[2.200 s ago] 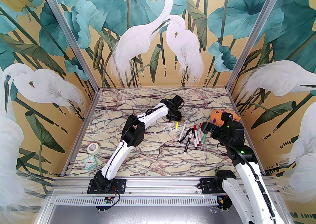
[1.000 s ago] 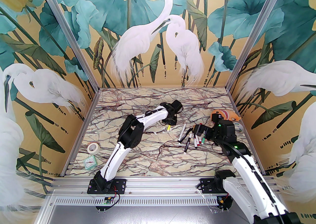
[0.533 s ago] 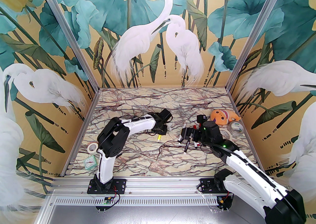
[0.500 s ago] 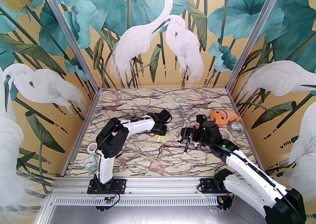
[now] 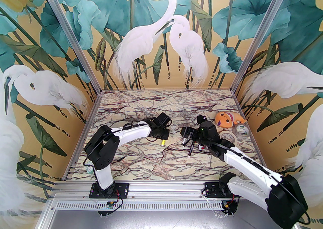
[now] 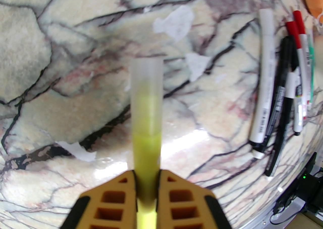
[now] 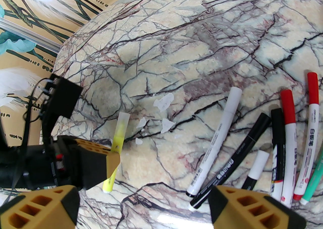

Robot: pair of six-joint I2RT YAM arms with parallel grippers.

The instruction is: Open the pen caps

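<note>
My left gripper (image 6: 147,187) is shut on a yellow highlighter (image 6: 147,144), held above the marble table (image 5: 141,157). Its translucent pen cap (image 6: 147,84) sticks out past the fingers, still on the pen. From the right wrist view, the same highlighter (image 7: 118,134) slants through the left gripper (image 7: 112,156). My right gripper (image 7: 143,207) hovers open to the highlighter's right with nothing between its fingers. Beneath it lie several capped markers: a white one (image 7: 217,134), a black one (image 7: 234,157), and two with red pen caps (image 7: 287,106). From above, the two grippers, left (image 5: 164,138) and right (image 5: 185,135), face each other.
An orange fish toy (image 5: 227,119) and two tape rolls (image 5: 241,130) sit at the right behind the right arm. Torn white scraps (image 7: 164,103) lie on the marble near the highlighter. Patterned walls close the table on three sides.
The left arm has drawn back toward the near left with the yellow highlighter. The right arm has swung left over the markers toward it, its jaws a little narrower.
</note>
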